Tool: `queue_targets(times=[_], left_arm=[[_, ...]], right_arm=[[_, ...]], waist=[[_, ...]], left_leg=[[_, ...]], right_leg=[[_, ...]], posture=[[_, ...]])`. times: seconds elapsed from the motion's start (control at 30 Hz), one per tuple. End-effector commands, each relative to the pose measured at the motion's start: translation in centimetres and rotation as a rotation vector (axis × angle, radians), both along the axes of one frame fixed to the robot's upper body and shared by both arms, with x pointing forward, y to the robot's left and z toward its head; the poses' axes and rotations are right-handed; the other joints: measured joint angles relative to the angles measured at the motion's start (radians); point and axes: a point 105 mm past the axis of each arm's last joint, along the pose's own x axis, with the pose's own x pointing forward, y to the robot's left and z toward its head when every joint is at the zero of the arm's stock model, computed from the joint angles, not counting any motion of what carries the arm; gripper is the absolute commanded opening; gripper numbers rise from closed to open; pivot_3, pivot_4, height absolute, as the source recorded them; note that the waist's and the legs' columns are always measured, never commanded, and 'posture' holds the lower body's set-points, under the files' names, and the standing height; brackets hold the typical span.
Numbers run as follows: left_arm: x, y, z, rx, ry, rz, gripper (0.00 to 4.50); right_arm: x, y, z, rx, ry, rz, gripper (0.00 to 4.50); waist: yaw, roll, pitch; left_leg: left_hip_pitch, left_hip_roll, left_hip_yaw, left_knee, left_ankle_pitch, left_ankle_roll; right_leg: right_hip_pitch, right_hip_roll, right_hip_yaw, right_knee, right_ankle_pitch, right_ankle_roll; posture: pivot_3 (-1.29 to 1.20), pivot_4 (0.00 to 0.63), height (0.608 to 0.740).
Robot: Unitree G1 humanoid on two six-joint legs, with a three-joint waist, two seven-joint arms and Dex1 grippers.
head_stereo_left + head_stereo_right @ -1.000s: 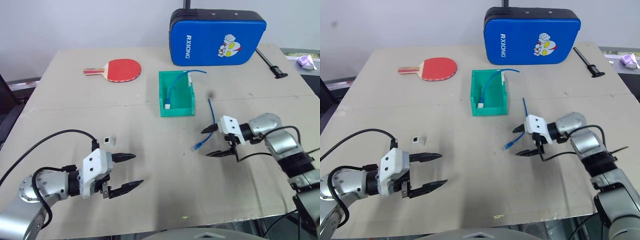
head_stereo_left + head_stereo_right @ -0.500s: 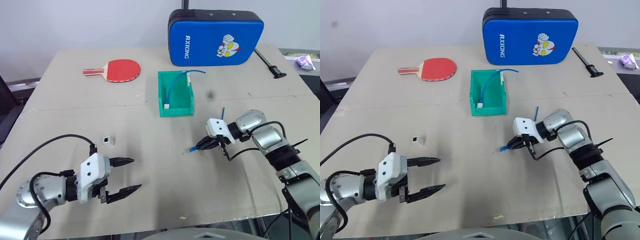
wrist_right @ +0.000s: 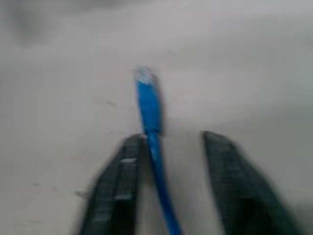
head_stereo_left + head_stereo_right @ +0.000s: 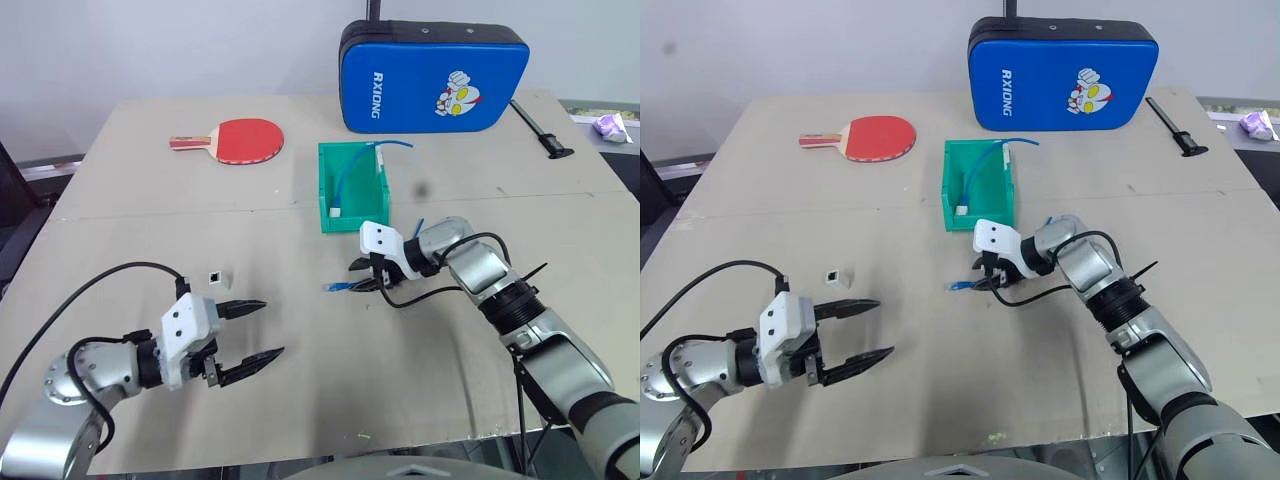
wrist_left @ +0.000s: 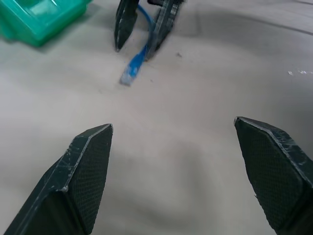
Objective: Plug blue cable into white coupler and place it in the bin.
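Table (image 4: 300, 400): a tan board surface on which all the items are laid.

Left gripper (image 4: 252, 330): held low over the near left part of the table, its two black fingers spread wide apart with nothing between them. In the left wrist view the fingertips (image 5: 88, 161) are seen far apart over bare board.

Right gripper (image 4: 362, 277): reached across toward the middle of the table, just in front of the bin, pointing toward the left. Its fingers are parted in the right wrist view, with the cable running up between them and lying against one finger; whether the cable is actually pinched cannot be told.

Blue cable (image 4: 338, 286): its plug tip is seen sticking out past the right gripper's fingertips, close to the table; the rest is largely hidden behind the gripper and arm.

White coupler (image 4: 216, 276): set on the table by itself, just beyond the left gripper and apart from its fingers, well to the left of the plug tip.

Bin (image 4: 330, 215): green, placed mid-table; a second blue cable with a white block (image 4: 336, 211) is lying inside it, one end draped over the far wall.

Paddle (image 4: 240, 139): red, laid on the far left.

Blue case (image 4: 435, 77): stood at the far edge.
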Motion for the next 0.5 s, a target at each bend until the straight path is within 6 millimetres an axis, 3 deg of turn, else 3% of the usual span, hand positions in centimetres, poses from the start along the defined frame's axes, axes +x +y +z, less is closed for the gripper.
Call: queue_targets(times=[0.03, 0.07, 0.1, 0.27, 0.37, 0.5], left_arm=[[1.5, -0.5, 0.0, 0.002, -0.026, 0.042, 4.07], [2.1, -0.7, -0.1, 0.008, -0.036, 0.057, 4.07], [2.6, -1.0, -0.2, 0.02, -0.045, 0.063, 4.07], [5.0, -2.9, -1.4, 0.093, -0.049, -0.019, 4.07], [7.5, -3.5, -1.4, 0.151, -0.06, -0.054, 4.07], [9.2, -5.0, -0.8, 0.161, -0.056, -0.143, 4.07]], right_arm=[[0.1, -1.0, 3.0, 0.087, -0.039, -0.01, 3.75], [-0.1, -1.6, 3.4, 0.102, -0.045, -0.015, 4.27], [-0.3, -2.2, 3.8, 0.119, -0.048, -0.02, 4.47], [-4.3, -5.2, 5.3, 0.278, -0.022, 0.03, 4.47], [-5.7, -6.7, 5.5, 0.391, -0.023, -0.079, 4.47], [-8.0, -9.2, 4.7, 0.456, -0.065, -0.163, 4.47]], waist=[[0.002, 0.0, 0.0], [0.004, 0.001, 0.0], [0.005, 0.001, 0.0], [0.017, 0.0, 0.0], [0.024, 0.0, 0.0], [0.028, 0.0, 0.0]], left_leg=[[0.0, 0.0, -0.001, 0.0, 0.0, 0.0], [-0.001, 0.0, -0.002, 0.0, 0.0, 0.0], [-0.001, 0.0, -0.002, 0.0, 0.0, 0.0], [-0.001, -0.001, -0.008, 0.0, -0.002, 0.003], [-0.001, -0.001, -0.008, 0.0, -0.002, 0.004], [0.0, -0.003, -0.011, 0.001, -0.002, 0.004]], right_leg=[[0.0, 0.0, -0.001, 0.0, 0.0, 0.0], [0.0, 0.0, -0.002, 0.0, 0.0, 0.0], [0.0, 0.0, -0.002, -0.001, 0.0, 0.0], [0.003, 0.0, -0.007, -0.003, 0.0, 0.0], [0.003, 0.001, -0.007, -0.001, 0.0, 0.0], [0.006, 0.003, -0.008, 0.0, 0.0, 0.0]], posture=[[0.0, 0.15, 0.728], [0.0, 0.15, 0.728], [0.0, 0.15, 0.728], [0.0, 0.15, 0.728], [0.0, 0.15, 0.728], [0.0, 0.15, 0.728]])
